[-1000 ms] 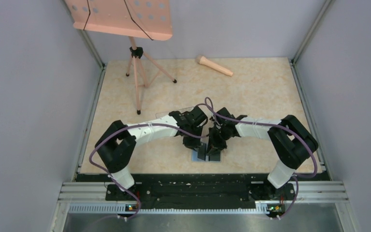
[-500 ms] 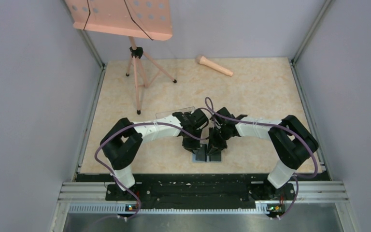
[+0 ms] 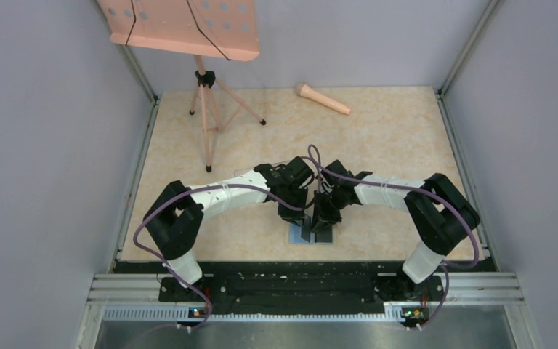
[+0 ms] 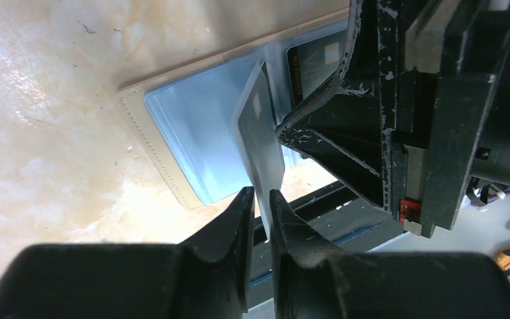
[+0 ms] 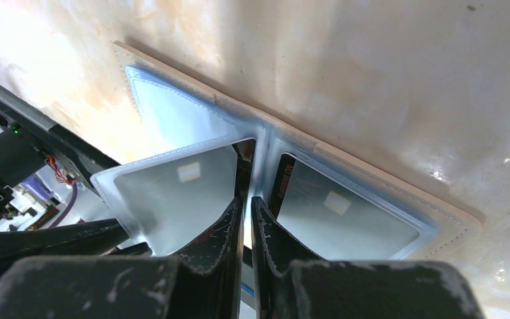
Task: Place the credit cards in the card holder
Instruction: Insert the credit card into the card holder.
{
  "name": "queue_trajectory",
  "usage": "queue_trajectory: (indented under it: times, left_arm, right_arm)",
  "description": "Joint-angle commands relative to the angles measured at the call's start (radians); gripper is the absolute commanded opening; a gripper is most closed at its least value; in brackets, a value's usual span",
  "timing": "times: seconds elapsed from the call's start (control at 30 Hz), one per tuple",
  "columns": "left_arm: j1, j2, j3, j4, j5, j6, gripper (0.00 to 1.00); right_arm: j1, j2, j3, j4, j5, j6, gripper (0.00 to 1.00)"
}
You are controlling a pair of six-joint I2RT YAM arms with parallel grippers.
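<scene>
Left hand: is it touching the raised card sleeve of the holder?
Touching. The left wrist view shows the raised card sleeve running edge-on between the fingers of the left hand, pinched there with no gap.

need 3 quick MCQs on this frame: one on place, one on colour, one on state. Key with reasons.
1. The card holder lies:
A) near the table's near edge
B) against the far wall
C) in the far left corner

2. Its inside is:
A) red
B) black
C) light blue

3. The left pincer is:
A) wide open
B) closed on a thin grey leaf
C) lying flat on the table

Key:
1 A, the top view shows it just ahead of the arm bases.
2 C, both wrist views show blue pockets.
3 B, it pinches the leaf's edge.
</scene>
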Motion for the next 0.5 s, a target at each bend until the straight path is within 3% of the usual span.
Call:
queue_trajectory:
  times: [0.0,0.47]
  left_arm:
    - [-0.004,-0.036,0.034,0.056,0.048,0.007,0.2]
    - [-0.013,-0.002,0.05,0.076,0.076,0.005,0.24]
  right_arm:
    - [0.011,-0.048,0.052,-0.012,0.018,-0.008,0.09]
    - [0.009,-0.19,0.096,-0.155,0.169,-0.034,0.1]
